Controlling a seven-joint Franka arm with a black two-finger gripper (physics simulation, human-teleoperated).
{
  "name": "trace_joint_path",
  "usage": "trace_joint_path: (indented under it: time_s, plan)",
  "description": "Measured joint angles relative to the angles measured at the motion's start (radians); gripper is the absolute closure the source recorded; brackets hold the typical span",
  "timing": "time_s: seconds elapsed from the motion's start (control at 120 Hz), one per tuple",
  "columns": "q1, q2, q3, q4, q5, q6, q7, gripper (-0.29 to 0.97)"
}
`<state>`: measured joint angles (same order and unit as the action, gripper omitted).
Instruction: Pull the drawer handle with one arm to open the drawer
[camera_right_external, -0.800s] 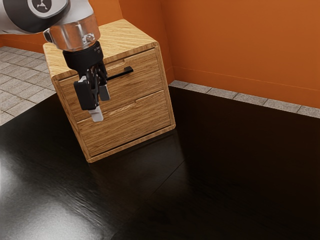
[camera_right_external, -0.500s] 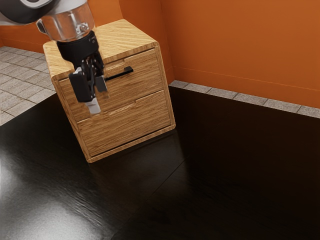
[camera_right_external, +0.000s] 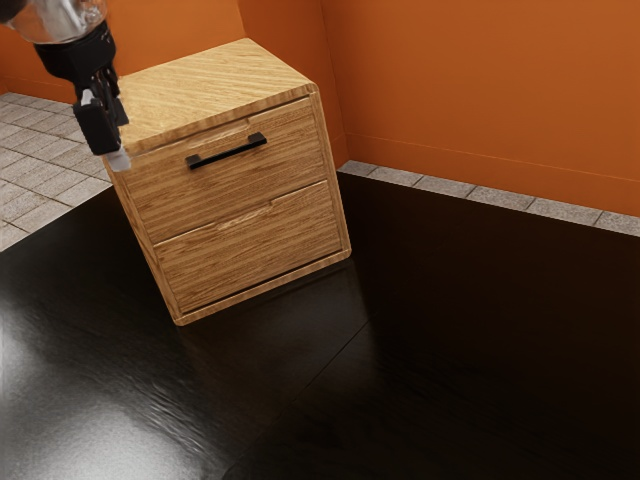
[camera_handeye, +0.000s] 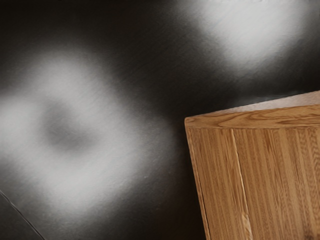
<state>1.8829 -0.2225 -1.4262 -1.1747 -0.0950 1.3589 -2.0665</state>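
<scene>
Gripper (camera_right_external: 110, 145) hung pointing down beside the upper corner of the cabinet (camera_right_external: 200, 85), holding nothing; whether it was spread or pressed together could not be told. The handle (camera_right_external: 226, 150), a black bar standing proud of the upper drawer (camera_right_external: 270, 165) to allow a grasp, lay at 3 o'clock of the gripper, well apart. The drawer sat flush, so the pull was judged not yet begun. The cabinet stood on the tabletop (camera_right_external: 420, 380).

A warm, streaked grain is shown on the light-brown wooden two-drawer cabinet (camera_right_external: 250, 215) (camera_handeye: 260, 180), whose surface looks smooth and satin rather than shiny. Its slim black bar handle (camera_right_external: 226, 151) is seen as matt. The black table top (camera_right_external: 420, 360) is highly glossy, with soft pale reflections. The black gripper (camera_right_external: 117, 157) looks dull beneath a polished metal collar (camera_right_external: 55, 15).
</scene>
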Motion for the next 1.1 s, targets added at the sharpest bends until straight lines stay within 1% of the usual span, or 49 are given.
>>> trace_joint_path:
  time_s: [0.033,0.05,0.067,0.108,0.142,0.183,0.267,0.325,0.408,0.475,0.567,0.683,0.842,1.0,1.1]
  plan:
    - [0.027,-0.029,0.010,-0.019,-0.020,0.025,0.003,0.03]
    - [0.043,-0.069,0.032,-0.029,-0.048,0.037,0.007,0.03]
    - [0.066,-0.124,0.061,-0.039,-0.090,0.048,0.012,0.03]
    - [0.126,-0.277,0.136,-0.069,-0.225,0.072,0.030,0.03]
    - [0.153,-0.358,0.168,-0.082,-0.317,0.087,0.045,0.03]
    - [0.169,-0.433,0.187,-0.089,-0.414,0.104,0.061,0.03]
    - [0.189,-0.539,0.200,-0.090,-0.578,0.128,0.090,0.05]
    - [0.230,-0.607,0.206,-0.089,-0.681,0.137,0.106,0.06]
    - [0.301,-0.670,0.209,-0.090,-0.792,0.141,0.127,0.08]
    - [0.338,-0.701,0.210,-0.088,-0.863,0.142,0.142,0.09]
    - [0.368,-0.727,0.216,-0.086,-0.923,0.142,0.162,0.11]
    - [0.398,-0.757,0.233,-0.086,-0.956,0.143,0.193,0.14]
    - [0.441,-0.806,0.253,-0.082,-0.969,0.162,0.255,0.16]
    - [0.462,-0.820,0.273,-0.089,-0.969,0.175,0.307,0.15]
    - [0.475,-0.822,0.268,-0.093,-0.974,0.179,0.339,0.21]
